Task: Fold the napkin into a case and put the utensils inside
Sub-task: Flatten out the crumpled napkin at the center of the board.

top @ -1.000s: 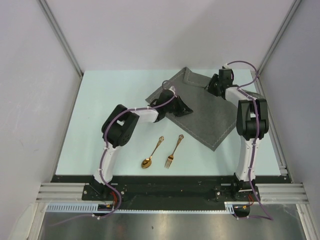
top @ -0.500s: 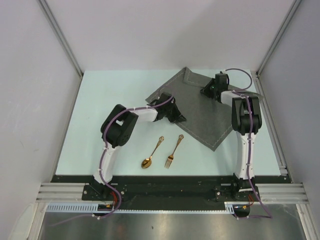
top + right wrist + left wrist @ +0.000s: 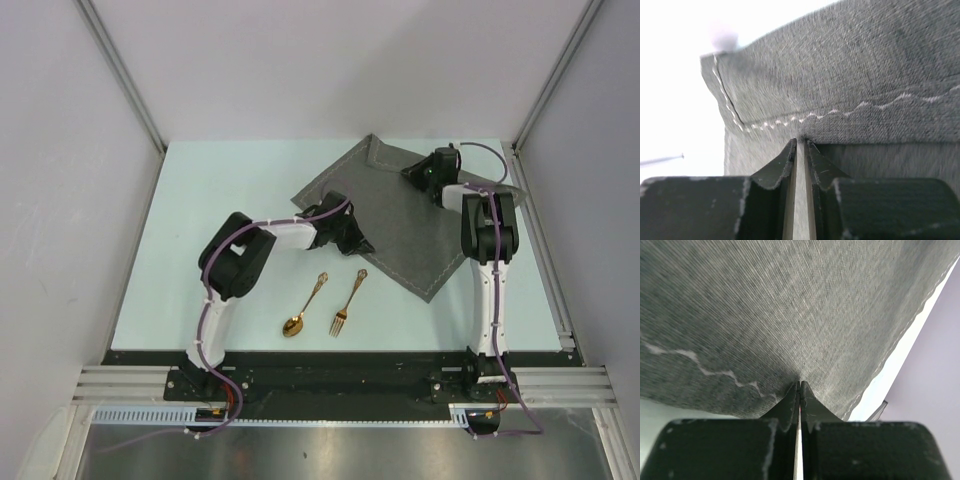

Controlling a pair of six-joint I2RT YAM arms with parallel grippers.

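Note:
The dark grey napkin (image 3: pixel 405 225) lies spread at the back right of the table. My left gripper (image 3: pixel 362 245) is shut on its near left edge, and the left wrist view shows the closed fingertips resting on the cloth (image 3: pixel 790 310). My right gripper (image 3: pixel 412 172) is slightly open at the edge of the folded-over flap, and the right wrist view shows the flap's edge (image 3: pixel 840 112) at the parted fingertips (image 3: pixel 801 142). The gold spoon (image 3: pixel 302 308) and the gold fork (image 3: pixel 347 303) lie side by side in front of the napkin, untouched.
The pale table (image 3: pixel 220 200) is bounded by grey walls, with a metal rail (image 3: pixel 545 260) along its right edge. The arm bases stand at the near edge.
My left gripper has moved toward me to the napkin's near left edge. My right gripper has shifted left over the far hem, and the right arm has straightened.

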